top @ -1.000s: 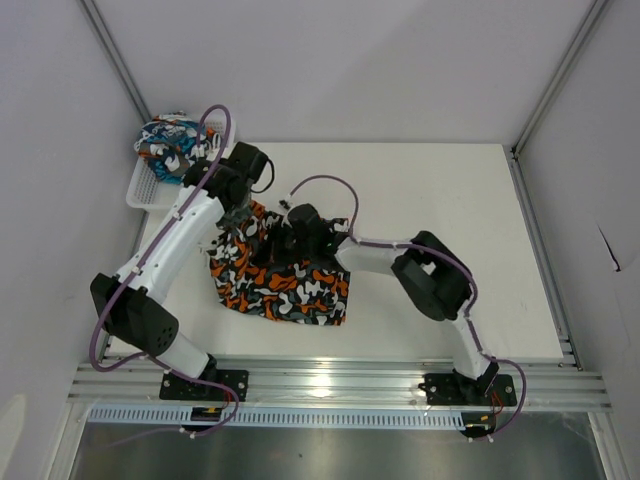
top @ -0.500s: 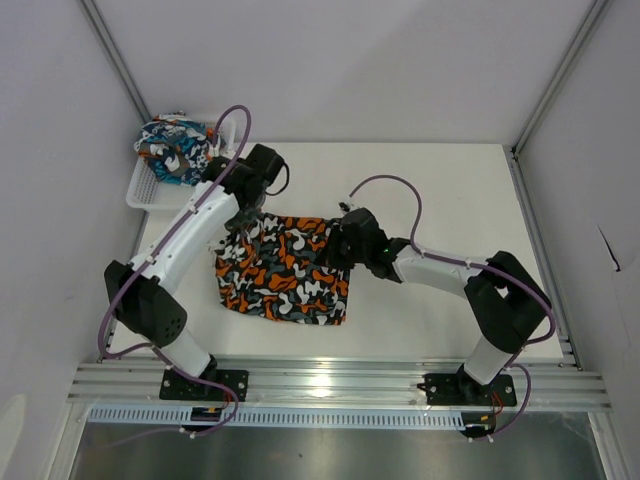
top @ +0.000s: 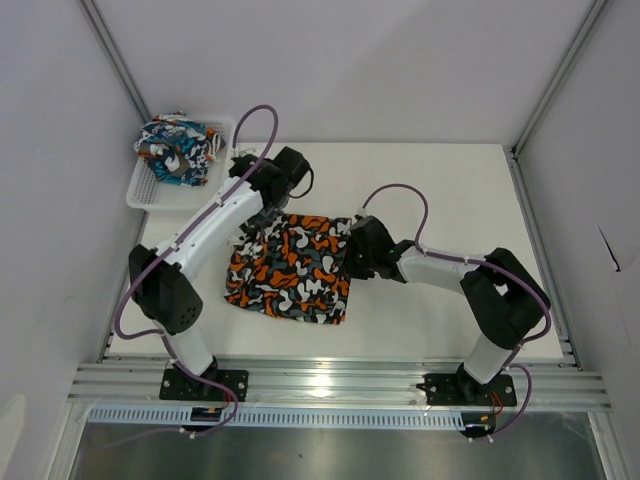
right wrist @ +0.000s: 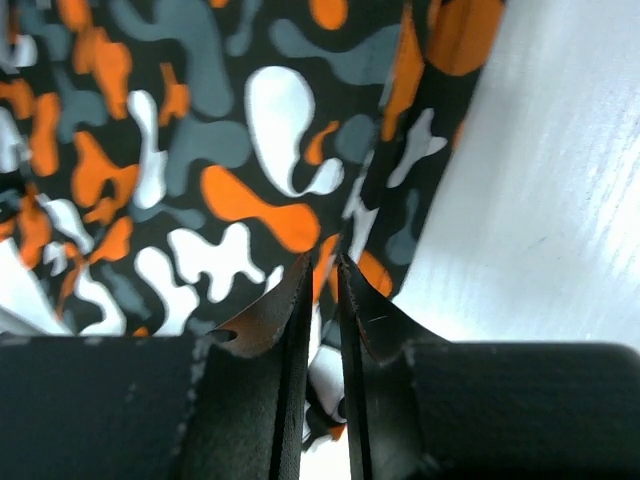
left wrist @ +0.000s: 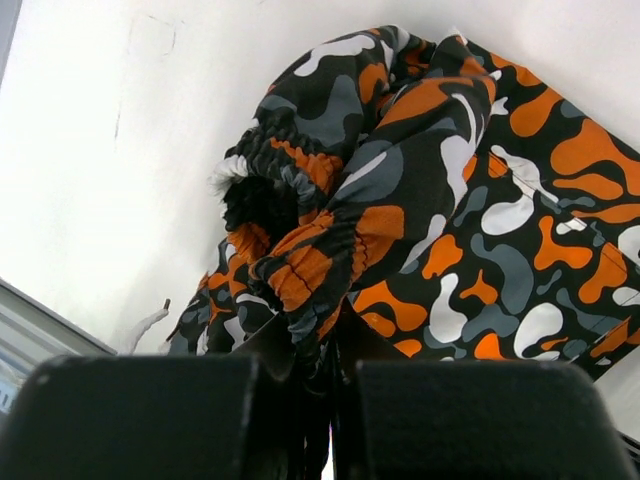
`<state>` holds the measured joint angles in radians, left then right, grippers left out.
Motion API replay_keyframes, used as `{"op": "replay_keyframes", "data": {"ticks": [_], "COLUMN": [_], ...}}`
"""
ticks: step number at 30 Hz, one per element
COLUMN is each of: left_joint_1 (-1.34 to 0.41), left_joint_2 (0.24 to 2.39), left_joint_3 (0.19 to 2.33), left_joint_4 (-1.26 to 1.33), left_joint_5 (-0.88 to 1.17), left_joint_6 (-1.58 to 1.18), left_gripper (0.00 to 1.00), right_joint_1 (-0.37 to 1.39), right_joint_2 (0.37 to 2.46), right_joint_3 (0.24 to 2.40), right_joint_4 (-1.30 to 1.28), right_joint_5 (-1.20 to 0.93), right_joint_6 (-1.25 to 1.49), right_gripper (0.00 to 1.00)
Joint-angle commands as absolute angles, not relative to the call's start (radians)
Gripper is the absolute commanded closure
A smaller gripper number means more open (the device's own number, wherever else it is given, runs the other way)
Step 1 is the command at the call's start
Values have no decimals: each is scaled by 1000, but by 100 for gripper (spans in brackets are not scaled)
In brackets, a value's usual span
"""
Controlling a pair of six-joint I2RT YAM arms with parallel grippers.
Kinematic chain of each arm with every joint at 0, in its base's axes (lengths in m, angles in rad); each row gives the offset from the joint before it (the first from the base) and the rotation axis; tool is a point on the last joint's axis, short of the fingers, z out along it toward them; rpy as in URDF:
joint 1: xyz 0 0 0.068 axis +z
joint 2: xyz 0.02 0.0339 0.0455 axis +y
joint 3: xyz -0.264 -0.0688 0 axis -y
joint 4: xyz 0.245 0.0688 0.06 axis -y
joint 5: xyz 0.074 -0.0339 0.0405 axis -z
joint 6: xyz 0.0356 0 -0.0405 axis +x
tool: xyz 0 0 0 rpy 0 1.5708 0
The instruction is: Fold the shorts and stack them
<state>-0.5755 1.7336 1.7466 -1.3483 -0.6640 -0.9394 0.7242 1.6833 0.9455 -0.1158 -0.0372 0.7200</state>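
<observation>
The camouflage shorts (top: 290, 268) lie spread on the white table, orange, black, grey and white. My left gripper (top: 262, 224) is at their upper left corner, shut on the gathered waistband (left wrist: 300, 265), which hangs bunched from the fingers. My right gripper (top: 352, 250) is low at the shorts' right edge. In the right wrist view its fingertips (right wrist: 322, 262) stand a narrow slit apart over the hem (right wrist: 400, 200). The blue-teal cartoon-print shorts (top: 175, 148) sit crumpled in the basket at the back left.
The white mesh basket (top: 140, 190) stands at the table's back left corner. Bare tabletop (top: 450, 190) lies to the right of the shorts. Grey walls close in both sides, and an aluminium rail (top: 330, 380) runs along the near edge.
Both grippers moved right, leaving the camouflage shorts spread about as wide as before across the table. The right gripper's jaws have parted slightly; the left stays clamped on the waistband.
</observation>
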Motion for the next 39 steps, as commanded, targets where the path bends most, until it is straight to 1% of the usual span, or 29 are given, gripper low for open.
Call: {"op": "replay_keyframes", "data": {"ticks": [1, 8, 15, 18, 25, 32, 39], "left_joint_1": [-618, -712, -768, -796, -813, -813, -813], "left_joint_2": [1749, 1834, 1925, 1924, 1928, 1985, 2022], "left_joint_3": [1743, 1724, 1727, 1703, 1661, 1716, 1712], "left_joint_4": [-1459, -1445, -1407, -1365, -1243, -1230, -1194], "left_joint_5": [-704, -703, -666, -652, -609, -571, -542], "left_joint_6": [-1020, -1100, -1127, -1141, -1135, -1152, -1178], "left_gripper": [100, 100, 100, 100, 100, 100, 100], "right_joint_1": [727, 721, 707, 701, 695, 695, 695], "right_joint_2": [1724, 1807, 1809, 1807, 1816, 1828, 1812], "right_joint_3": [989, 1008, 974, 962, 936, 907, 890], "right_joint_4": [-155, -169, -123, -101, -45, -11, 15], "right_joint_5": [-6, -8, -29, -43, -71, -86, -77], "right_joint_6": [698, 706, 726, 732, 744, 764, 769], "right_gripper": [81, 83, 84, 84, 85, 85, 85]}}
